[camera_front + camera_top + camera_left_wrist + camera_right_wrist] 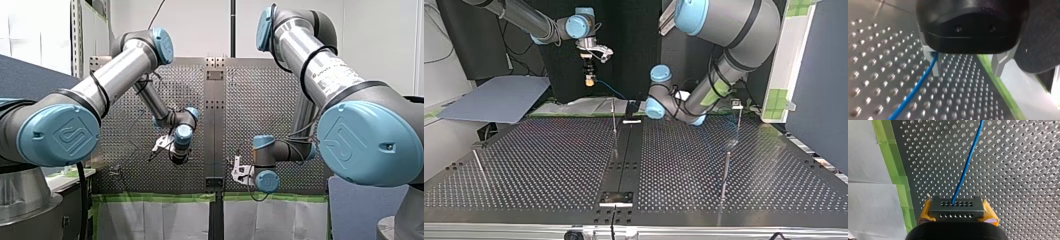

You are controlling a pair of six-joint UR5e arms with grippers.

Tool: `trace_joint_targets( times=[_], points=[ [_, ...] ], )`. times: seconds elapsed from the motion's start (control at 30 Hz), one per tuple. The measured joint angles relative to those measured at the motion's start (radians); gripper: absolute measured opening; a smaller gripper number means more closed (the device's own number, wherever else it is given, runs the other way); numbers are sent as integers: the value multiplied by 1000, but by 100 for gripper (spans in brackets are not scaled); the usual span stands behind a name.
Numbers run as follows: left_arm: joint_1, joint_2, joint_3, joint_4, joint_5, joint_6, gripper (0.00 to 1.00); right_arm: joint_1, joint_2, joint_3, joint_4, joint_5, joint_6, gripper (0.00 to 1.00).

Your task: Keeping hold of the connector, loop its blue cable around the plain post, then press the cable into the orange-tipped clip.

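Two yellow pads [989, 214] of my right gripper [957, 216] are pressed against the short ends of one black rectangular connector [957, 206], pinching it between them. The connector's face shows two rows of small holes. One thin blue cable [965, 170] leaves the upper row and runs straight ahead of the gripper over the perforated metal table [1010, 170]. In the top view this gripper hangs well above the table's far edge at the view's left, and the cable slopes down from it toward the middle.

Both pale fingers [934, 66] of my left gripper [967, 73] stand spread apart under its black body. The one blue cable comes up just beside the inner face of one finger; whether it touches that finger I cannot tell. The other finger is well clear of it. This gripper sits low over the table, near the far edge.

Four thin metal posts [614, 120] show in the top view: one upright near the middle, two upright at the view's right, one leaning at the view's left. The farther right-hand post carries a small block on top; its colour I cannot tell.

One strip of green tape [890, 165] borders the table, with white paper [865, 195] beyond it.
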Motion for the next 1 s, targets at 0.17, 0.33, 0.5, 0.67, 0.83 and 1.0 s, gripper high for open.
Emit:
trace_joint_targets(
  times=[0.17, 0.33, 0.5, 0.67, 0.83, 1.0],
  points=[
    [-15, -4, -2, 6, 56, -44, 100, 0, 0, 0, 2, 0, -4, 0],
    [-27, -4, -7, 9, 104, -87, 100, 0, 0, 0, 3, 0, -15, 0],
    [-37, -4, -22, 10, 153, -122, 100, 0, 0, 0, 3, 0, -19, 0],
    [-47, -4, -40, 20, 202, -134, 100, 0, 0, 0, 0, 0, -18, 0],
    [-60, -4, -43, 29, 249, -148, 100, 3, 0, 0, -1, 0, -18, 0],
    [-72, -4, -43, 48, 299, -164, 100, 8, 0, 0, -4, 0, -19, 0]
  ],
)
